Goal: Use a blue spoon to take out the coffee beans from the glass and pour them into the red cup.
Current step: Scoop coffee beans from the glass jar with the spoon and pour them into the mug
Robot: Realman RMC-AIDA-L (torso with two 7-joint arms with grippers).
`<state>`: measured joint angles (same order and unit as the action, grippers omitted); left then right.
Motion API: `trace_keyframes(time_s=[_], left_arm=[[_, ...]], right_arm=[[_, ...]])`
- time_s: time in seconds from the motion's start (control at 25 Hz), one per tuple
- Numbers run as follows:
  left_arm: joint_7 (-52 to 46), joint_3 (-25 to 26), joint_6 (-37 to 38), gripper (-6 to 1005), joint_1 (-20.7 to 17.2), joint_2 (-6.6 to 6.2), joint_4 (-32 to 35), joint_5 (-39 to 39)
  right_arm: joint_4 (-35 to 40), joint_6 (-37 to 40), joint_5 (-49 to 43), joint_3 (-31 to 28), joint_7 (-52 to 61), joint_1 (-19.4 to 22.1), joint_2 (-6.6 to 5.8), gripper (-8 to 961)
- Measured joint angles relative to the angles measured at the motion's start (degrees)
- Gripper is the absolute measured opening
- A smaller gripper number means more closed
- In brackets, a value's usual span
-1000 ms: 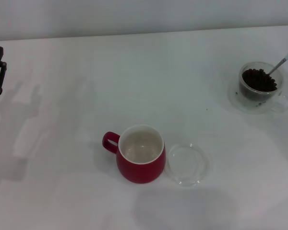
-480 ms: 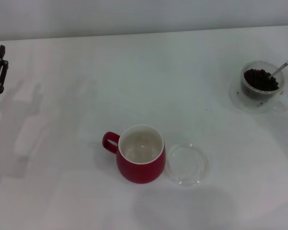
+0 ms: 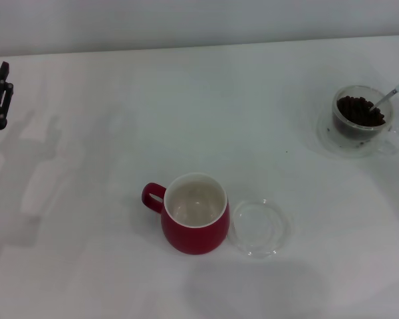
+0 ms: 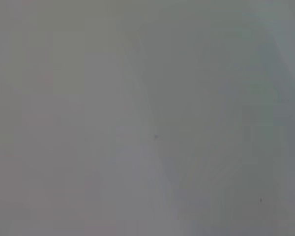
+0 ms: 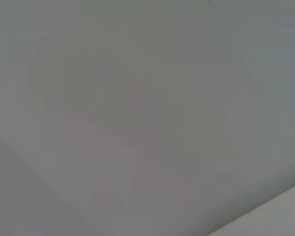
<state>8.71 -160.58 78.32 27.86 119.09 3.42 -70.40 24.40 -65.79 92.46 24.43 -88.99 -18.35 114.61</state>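
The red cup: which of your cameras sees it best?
The head view. The red cup stands there in full, upright on the white table, its cream inside bare and its handle pointing to the robot's left, a clear saucer beside it. Both wrist views show only blank grey surface, no cup at all.

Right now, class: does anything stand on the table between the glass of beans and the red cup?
Nothing visible does. Bare table separates the glass from the red cup; the clear saucer lies beside the cup, below that line.
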Motion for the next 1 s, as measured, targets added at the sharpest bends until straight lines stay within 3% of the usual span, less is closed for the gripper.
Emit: trace_keyframes(time_s=[1.0], left_arm=[[0.0, 0.0, 0.1, 504, 0.0, 0.09, 0.2, 0.1]], right_arm=[[0.6, -0.6, 0.1, 0.0, 5.7, 0.9, -0.36, 145]])
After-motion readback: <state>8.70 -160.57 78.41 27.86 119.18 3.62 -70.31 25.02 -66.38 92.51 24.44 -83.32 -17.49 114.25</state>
